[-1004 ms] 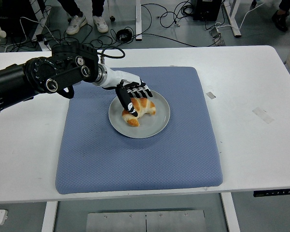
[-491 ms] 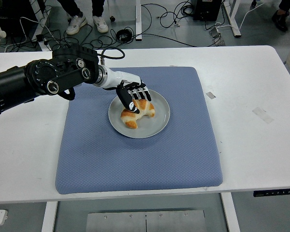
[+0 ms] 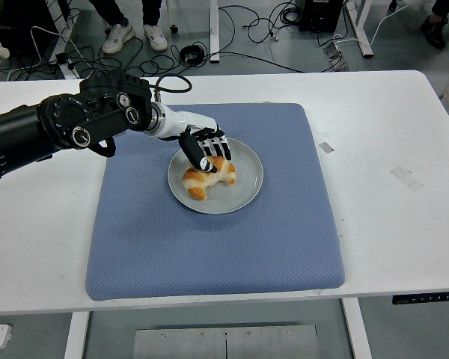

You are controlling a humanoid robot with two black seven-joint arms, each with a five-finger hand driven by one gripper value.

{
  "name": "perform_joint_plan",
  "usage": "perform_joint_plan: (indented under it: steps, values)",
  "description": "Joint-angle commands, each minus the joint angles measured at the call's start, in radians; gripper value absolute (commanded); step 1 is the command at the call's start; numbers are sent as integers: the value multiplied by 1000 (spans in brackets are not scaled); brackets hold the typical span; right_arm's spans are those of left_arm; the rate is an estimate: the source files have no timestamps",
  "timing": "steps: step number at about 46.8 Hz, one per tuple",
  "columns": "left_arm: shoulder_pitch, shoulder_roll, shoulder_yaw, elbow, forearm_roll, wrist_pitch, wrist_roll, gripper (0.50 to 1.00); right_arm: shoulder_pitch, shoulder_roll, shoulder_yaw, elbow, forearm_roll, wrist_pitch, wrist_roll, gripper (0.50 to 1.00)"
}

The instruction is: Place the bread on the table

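One bread [image 3: 206, 175]. One grey plate [image 3: 243, 193]. One blue mat [image 3: 217, 247]. One white tabletop [image 3: 389, 224]. One robot hand [image 3: 203, 146], the left. Two tape strips on the tabletop: one [image 3: 326, 147] just beside the mat, one [image 3: 407, 178] farther right.

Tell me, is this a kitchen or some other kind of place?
Probably a robot lab, not a kitchen. Black cables trail over the floor behind the white table, and the bread sits on a plate laid on a blue mat, like a test setup.
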Motion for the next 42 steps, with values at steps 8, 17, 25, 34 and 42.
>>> perform_joint_plan:
  steps: [8,17,25,34,42]
  values:
    - [0,2,-9,0,-1,0,0,628,1,0,0,0,0,0,0,1000]
    - [-8,9,-27,2,-3,0,1,625,1,0,0,0,0,0,0,1000]
    - [-20,30,-37,11,-5,0,1,625,1,0,0,0,0,0,0,1000]
    - [-28,85,-54,15,-3,0,1,625,1,0,0,0,0,0,0,1000]
    - [-28,142,-80,15,-3,2,0,627,1,0,0,1,0,0,0,1000]
